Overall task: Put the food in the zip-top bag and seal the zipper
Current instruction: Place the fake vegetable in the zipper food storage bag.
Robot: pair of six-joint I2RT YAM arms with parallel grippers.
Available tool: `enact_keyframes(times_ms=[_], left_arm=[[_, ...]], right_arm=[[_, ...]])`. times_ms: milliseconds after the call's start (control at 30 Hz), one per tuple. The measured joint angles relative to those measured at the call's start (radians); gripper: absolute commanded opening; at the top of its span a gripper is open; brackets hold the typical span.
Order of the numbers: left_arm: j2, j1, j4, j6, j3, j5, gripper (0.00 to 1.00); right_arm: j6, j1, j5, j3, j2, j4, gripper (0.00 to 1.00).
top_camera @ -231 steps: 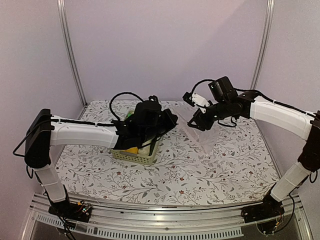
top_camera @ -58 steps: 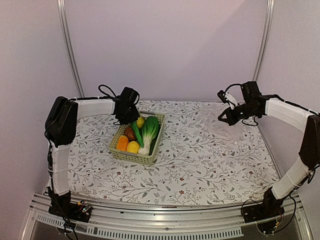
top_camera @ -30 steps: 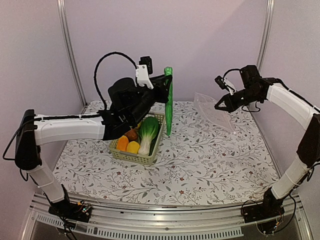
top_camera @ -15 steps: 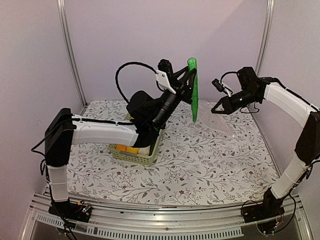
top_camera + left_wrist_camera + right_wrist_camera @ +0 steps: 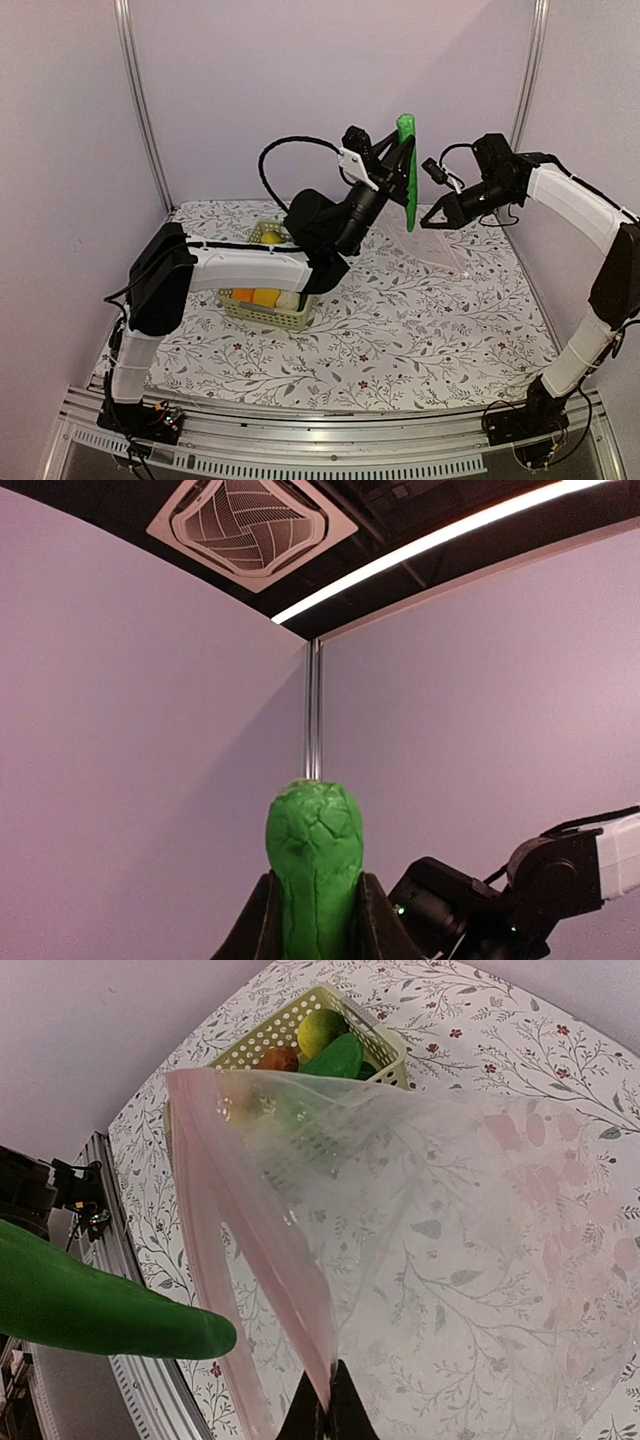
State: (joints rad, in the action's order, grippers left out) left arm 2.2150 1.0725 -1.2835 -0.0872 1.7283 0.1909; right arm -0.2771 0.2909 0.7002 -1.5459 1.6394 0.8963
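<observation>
My left gripper (image 5: pixel 318 932) is shut on a green cucumber (image 5: pixel 318 855), held upright high above the table, with dark fingers (image 5: pixel 262 925) on both sides of it. In the top view the cucumber (image 5: pixel 406 170) hangs just left of my right gripper (image 5: pixel 430 222). That right gripper (image 5: pixel 328 1415) is shut on one lip of the clear zip-top bag (image 5: pixel 450 1210), which hangs from it in the air. The pinkish zipper (image 5: pixel 255 1270) strips stand apart, so the mouth gapes. The cucumber (image 5: pixel 100 1305) tip is just outside the mouth. Other food, a yellow-green piece (image 5: pixel 322 1030) and bok choy (image 5: pixel 338 1058), lies in the basket.
The pale green lattice basket (image 5: pixel 268 314) stands left of centre on the floral table, half hidden under my left arm, with orange (image 5: pixel 243 294) and yellow (image 5: pixel 266 296) pieces showing. Purple walls and metal posts (image 5: pixel 140 100) close in the back and sides.
My left arm has carried the cucumber further right and higher, up next to the bag's mouth. The right gripper has kept the bag lifted in about the same place.
</observation>
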Motion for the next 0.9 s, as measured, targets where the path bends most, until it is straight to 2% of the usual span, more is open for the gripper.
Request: enact_keyframes(times_ms=[133,233,300,400,500,700,900], left_arm=[[0.029,0.000,-0.007,-0.044,0.022,0.006,0.03],[0.061,0.000,-0.009,-0.075,0.022,0.012,0.12],[0.083,0.000,-0.010,-0.093,0.021,0.018,0.26],[0.104,0.000,-0.011,-0.122,0.010,0.032,0.54],[0.108,0.003,-0.016,-0.154,-0.005,0.050,0.67],[0.094,0.024,-0.019,-0.196,-0.054,0.068,0.72],[-0.022,0.040,0.037,-0.168,-0.185,0.093,0.74]], right_arm=[[0.000,0.001,0.016,-0.022,0.000,0.020,0.00],[0.002,0.003,0.008,-0.055,0.000,0.034,0.00],[0.004,0.003,-0.005,-0.078,0.000,0.037,0.00],[0.008,0.003,-0.024,-0.102,0.000,0.041,0.00],[0.011,0.003,-0.043,-0.117,0.000,0.042,0.00],[0.020,-0.011,-0.068,-0.132,0.006,0.045,0.00],[0.027,-0.034,-0.108,-0.148,0.035,0.043,0.00]])
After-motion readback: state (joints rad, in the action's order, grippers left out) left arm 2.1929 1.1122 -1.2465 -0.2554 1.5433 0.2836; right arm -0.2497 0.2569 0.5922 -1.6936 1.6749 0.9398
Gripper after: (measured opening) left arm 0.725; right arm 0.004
